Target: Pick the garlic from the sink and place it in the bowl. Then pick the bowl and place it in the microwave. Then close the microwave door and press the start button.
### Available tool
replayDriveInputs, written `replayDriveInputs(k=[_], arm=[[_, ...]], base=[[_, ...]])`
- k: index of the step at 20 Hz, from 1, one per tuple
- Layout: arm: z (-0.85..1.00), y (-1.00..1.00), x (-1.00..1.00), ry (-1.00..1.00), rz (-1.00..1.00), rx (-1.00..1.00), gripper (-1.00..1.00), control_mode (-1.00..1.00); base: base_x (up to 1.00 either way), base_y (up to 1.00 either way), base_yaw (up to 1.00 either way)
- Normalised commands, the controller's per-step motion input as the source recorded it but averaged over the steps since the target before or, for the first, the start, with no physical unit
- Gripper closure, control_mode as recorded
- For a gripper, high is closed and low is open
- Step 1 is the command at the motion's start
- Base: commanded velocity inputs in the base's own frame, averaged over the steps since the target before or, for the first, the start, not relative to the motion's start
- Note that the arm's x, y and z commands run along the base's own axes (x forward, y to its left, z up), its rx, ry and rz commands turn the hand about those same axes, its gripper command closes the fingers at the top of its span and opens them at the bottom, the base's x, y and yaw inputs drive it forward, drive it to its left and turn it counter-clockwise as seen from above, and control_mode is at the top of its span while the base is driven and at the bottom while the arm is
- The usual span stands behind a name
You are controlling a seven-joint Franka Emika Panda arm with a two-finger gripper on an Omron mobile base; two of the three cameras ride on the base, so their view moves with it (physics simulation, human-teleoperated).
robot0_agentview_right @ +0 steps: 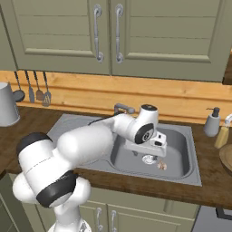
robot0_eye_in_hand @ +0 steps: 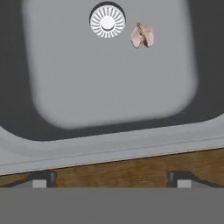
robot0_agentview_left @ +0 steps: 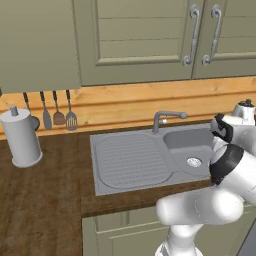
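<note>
A: See the big brown counter (robot0_agentview_left: 45, 200)? The sink (robot0_agentview_right: 181, 136) sits in it. One sink, one tap (robot0_agentview_left: 167, 118).

B: Where is the garlic (robot0_eye_in_hand: 142, 36)?

A: Down in the basin, just beside the drain (robot0_eye_in_hand: 107, 21). One garlic, one drain.

B: And the end effector (robot0_eye_in_hand: 111, 180)?

A: Up over the near rim, fingers spread wide, holding nothing. I think it should move out over the garlic, go straight down with a finger on each side, then squeeze softly so the lumpy bulb won't roll.
</note>
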Motion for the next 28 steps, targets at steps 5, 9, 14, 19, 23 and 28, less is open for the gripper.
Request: replayDriveInputs(k=[5,9,14,19,23,28], arm=[[-0.18,-0.31,0.41,0.02,0.00,0.02,-1.00,-1.00],[-0.04,-0.27,0.40,0.00,0.00,0.01,-1.00,-1.00],[-0.17,-0.12,0.35,0.00,0.00,0.00,-1.00,-1.00],[-0.40,-0.01,0.28,-0.02,0.00,0.00,-1.00,-1.00],[-0.30,-0.13,0.16,0.00,0.00,0.01,-1.00,-1.00],[-0.25,-0.24,0.11,0.00,0.00,0.04,-1.00,-1.00]], base=[[0.00,0.00,0.00],[0.00,0.00,0.00],[0.00,0.00,0.00],[0.00,0.00,0.00],[0.00,0.00,0.00],[0.00,0.00,0.00]])
